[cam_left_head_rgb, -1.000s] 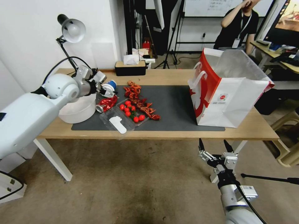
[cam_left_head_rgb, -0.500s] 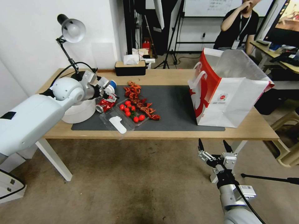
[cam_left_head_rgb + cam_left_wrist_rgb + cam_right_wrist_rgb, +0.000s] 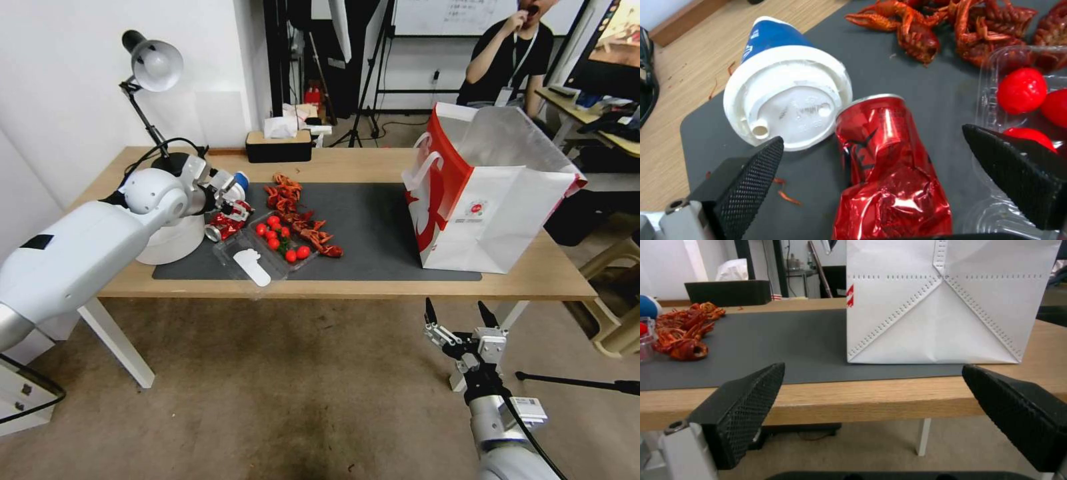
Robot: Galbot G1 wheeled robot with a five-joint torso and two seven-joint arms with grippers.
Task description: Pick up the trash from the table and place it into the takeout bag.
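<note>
Your left gripper (image 3: 871, 146) is spread wide right over the crushed red metal can (image 3: 891, 173), one black mesh fingertip (image 3: 751, 173) on the side toward the blue-and-white paper cup with the white lid (image 3: 786, 100), the other on the side toward the clear plastic tray of red cherry tomatoes (image 3: 1022, 96). Can't tell whether either pad is touching the can; both look just off it, with nothing pinched. The can lies on its side on the dark grey rectangular mat (image 3: 373, 220), its rim right against the lid of the tipped-over cup. Just past the can there's a heap of red crayfish shells (image 3: 297, 213) on the same mat. From the head camera, the can (image 3: 223, 225) sits beside a white round bowl (image 3: 170, 243) at the mat's end, and the big white paper takeout bag with red sides and foil lining (image 3: 487, 200) stands upright at the mat's far opposite end, well apart from the can. Your right gripper (image 3: 461, 320) hangs below the edge of the long light-wood table (image 3: 347, 288), roughly under the bag, fingers wide apart and holding nothing.
</note>
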